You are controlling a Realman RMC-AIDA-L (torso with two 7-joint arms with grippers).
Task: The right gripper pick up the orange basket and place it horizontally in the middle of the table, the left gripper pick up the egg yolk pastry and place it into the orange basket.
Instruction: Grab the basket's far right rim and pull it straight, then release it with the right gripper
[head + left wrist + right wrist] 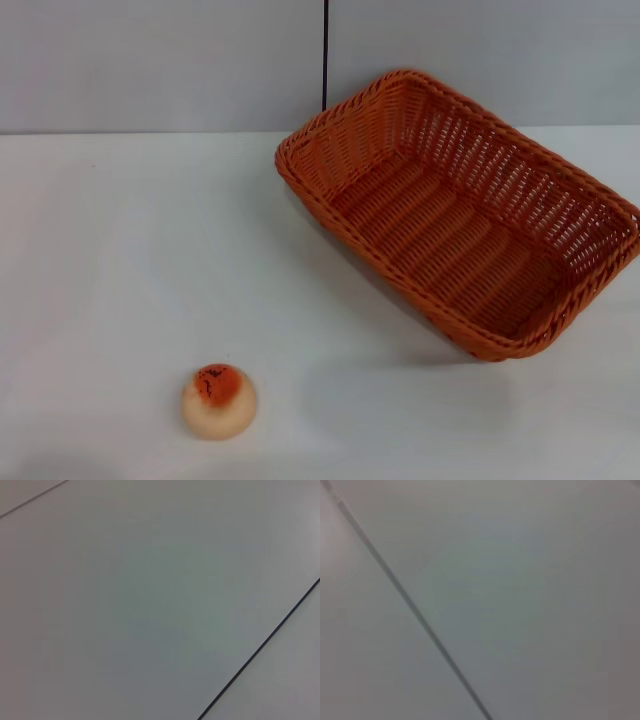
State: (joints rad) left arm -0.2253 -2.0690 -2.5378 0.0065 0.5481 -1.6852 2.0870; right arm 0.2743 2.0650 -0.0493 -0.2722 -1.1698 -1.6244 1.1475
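Observation:
The orange basket [463, 212] rests on the white table [120, 260] at the back right, turned diagonally, its open top facing up and nothing inside it. The egg yolk pastry [218, 400] sits upright near the front edge, left of centre, well apart from the basket. Neither the left gripper nor the right gripper appears in the head view. Both wrist views show only a plain grey surface crossed by a thin dark line.
A grey wall [150, 60] with a vertical dark seam [325, 50] rises behind the table's far edge. White tabletop stretches between the pastry and the basket and across the whole left side.

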